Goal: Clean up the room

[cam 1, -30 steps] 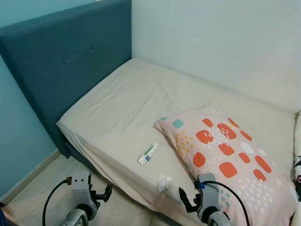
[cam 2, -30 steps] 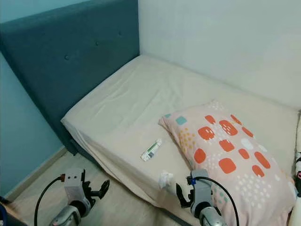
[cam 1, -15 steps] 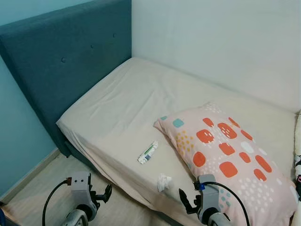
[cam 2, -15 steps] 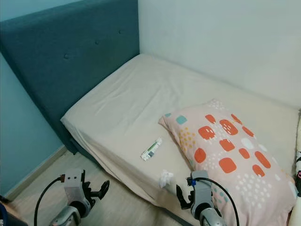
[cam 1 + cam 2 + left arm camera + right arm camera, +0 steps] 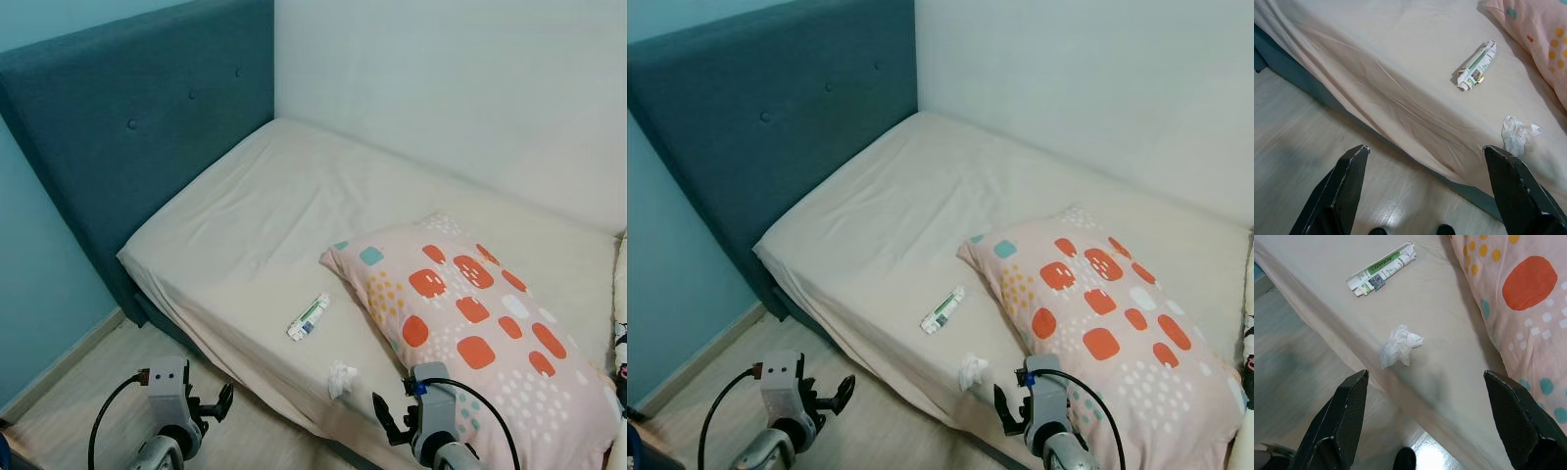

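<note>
Right claw [image 5: 1425, 426] (spread) above tissue [image 5: 1399, 345]

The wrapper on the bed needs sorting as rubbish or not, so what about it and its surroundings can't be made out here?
- wrapper: print too small and crumpled in both wrist views.
- dark object: cut off by the head views' left edge.
- bed underside: hidden by the hanging sheet.

A bed [image 5: 284, 196] with a beige sheet and a dark teal padded headboard [image 5: 118, 127] stands on pale wood floor [image 5: 1312, 147]. On the sheet lie a pink pillow [image 5: 470, 323] with orange patches, a white-and-green wrapper [image 5: 308, 318] just beside it, and a crumpled tissue [image 5: 341, 377] near the bed's edge
</note>
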Motion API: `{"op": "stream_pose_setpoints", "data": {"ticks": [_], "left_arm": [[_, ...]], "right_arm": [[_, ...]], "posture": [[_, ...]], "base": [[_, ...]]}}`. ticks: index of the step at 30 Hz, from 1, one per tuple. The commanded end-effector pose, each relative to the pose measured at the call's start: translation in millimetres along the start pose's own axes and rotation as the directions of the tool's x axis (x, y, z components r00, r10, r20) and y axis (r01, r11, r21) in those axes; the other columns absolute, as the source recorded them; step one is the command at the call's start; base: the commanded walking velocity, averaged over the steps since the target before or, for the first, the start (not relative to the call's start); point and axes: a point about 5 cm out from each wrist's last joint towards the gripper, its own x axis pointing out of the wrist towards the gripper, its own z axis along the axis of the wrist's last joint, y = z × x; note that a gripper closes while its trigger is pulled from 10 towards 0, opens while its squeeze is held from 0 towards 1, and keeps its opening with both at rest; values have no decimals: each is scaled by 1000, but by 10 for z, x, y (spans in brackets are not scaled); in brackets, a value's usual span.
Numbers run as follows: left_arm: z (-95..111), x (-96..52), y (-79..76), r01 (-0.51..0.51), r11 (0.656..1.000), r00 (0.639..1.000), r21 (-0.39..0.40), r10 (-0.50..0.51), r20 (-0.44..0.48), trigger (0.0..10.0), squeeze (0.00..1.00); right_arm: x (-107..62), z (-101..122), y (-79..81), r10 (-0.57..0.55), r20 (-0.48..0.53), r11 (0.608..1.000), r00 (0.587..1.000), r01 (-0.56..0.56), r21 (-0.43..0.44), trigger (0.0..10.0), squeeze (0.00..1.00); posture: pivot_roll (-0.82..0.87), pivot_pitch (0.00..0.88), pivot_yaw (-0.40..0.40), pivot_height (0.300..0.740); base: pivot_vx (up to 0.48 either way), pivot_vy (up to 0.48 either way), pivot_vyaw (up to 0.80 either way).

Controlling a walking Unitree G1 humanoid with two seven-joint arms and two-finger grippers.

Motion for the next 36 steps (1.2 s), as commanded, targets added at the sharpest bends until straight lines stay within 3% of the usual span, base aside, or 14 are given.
{"op": "stream_pose_setpoints", "data": {"ticks": [1,36], "left_arm": [[-107,-38,-39,5,1000,999,-12,-6,-36,10000,0],[-73,-21,-8,-2,1000,999,1,2,-33,10000,0]], "right_arm": [[-29,-69,-14,4,-35,1000,999,-4,-8,10000,0],[-3,-59,25,11,-30,1000,999,-11,9,10000,0]], "posture": [[-111,147,-70,740],[-106,149,-59,740]], "base": [[0,0,0],[0,0,0]]}}
